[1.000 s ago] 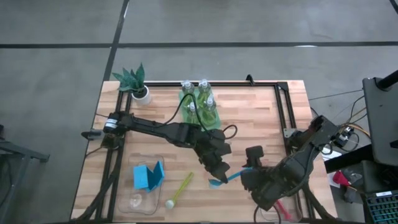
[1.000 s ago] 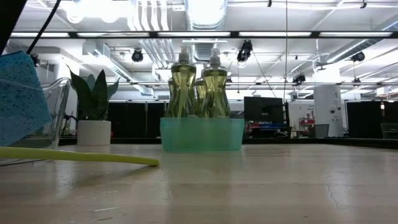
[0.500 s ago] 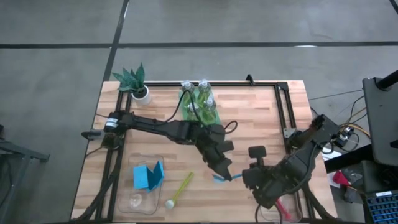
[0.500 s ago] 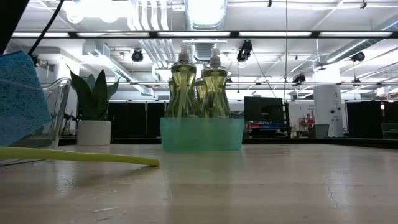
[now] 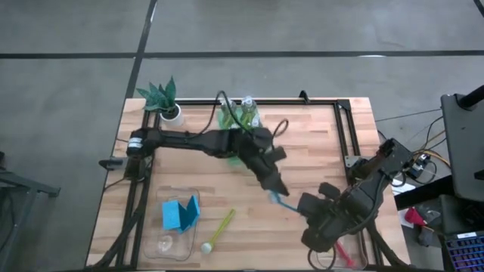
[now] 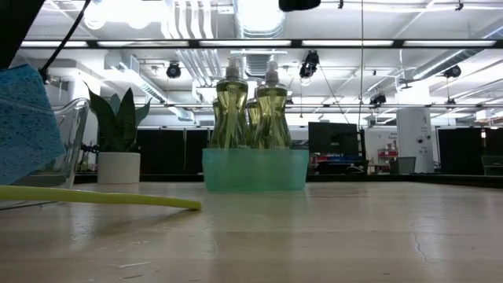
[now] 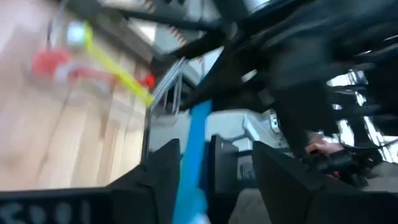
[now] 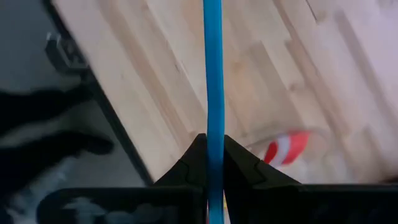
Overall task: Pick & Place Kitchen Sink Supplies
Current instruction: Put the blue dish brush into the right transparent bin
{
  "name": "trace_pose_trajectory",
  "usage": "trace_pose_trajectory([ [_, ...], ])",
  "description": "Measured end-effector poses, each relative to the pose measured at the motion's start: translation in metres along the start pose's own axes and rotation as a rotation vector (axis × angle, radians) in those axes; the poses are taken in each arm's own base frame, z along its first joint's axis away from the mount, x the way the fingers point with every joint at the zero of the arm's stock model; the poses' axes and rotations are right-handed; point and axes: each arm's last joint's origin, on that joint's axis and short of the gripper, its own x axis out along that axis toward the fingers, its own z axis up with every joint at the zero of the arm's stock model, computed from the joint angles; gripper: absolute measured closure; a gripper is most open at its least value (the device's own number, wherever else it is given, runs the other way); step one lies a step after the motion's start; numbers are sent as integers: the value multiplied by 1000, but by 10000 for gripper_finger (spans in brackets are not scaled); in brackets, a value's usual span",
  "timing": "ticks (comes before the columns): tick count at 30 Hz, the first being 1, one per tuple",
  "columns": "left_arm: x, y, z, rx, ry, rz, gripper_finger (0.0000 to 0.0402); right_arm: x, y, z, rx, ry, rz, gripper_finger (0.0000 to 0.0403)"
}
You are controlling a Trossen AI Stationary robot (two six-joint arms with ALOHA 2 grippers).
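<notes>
The blue brush [image 5: 286, 204] hangs in the air over the table's right half, between my two grippers. My right gripper [image 5: 304, 214] is shut on its handle [image 8: 212, 62]. My left gripper [image 5: 274, 192] stands open at the brush's other end, one finger on either side of the blue handle [image 7: 198, 130]. Clear bottles of yellow-green liquid [image 6: 251, 110] stand in a green tray [image 6: 255, 171] at the far middle. Blue sponges [image 5: 180, 214] sit in a clear bin at the near left. Beside the bin a yellow brush [image 5: 218, 230] lies flat on the table. My right gripper pinches the blue brush's handle [image 8: 213, 127] between its two fingers, which slant steeply down. The handle runs straight out from between the fingertips toward my left gripper, and the brush is lifted clear of the table. My left gripper: I cannot tell whether a finger [image 7: 163, 171] touches the handle beside it.
A potted plant [image 5: 166, 102] stands at the far left corner. A red brush [image 8: 285, 148] lies in a clear bin [image 5: 355, 261] at the near right, under my right arm. Bare wood lies between the green tray and the right edge.
My left gripper has swung toward the table's far and right edges and risen a little, carrying the brush's head end with it, so the brush now slants the other way. My right wrist has rolled while staying in place.
</notes>
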Motion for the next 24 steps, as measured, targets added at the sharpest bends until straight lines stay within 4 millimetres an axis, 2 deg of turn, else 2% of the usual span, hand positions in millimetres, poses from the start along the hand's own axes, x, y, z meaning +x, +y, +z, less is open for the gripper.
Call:
trace_pose_trajectory([
  [7, -41, -28, 11, 213, -75, -66, 176, 8, 2, -22, 432, -2, -71, 384],
  [11, -58, -38, 14, 294, -117, -72, 176, 23, 3, -46, 611, 13, -143, 378],
  [15, -71, -45, 17, 349, -153, -76, 176, 37, 7, -79, 742, 77, -210, 374],
  [18, -74, -42, 20, 339, -164, -63, 177, 46, 13, -102, 798, 109, -187, 375],
  [24, -75, -37, 22, 320, -172, -33, 177, 74, 12, -136, 737, 174, -195, 375],
])
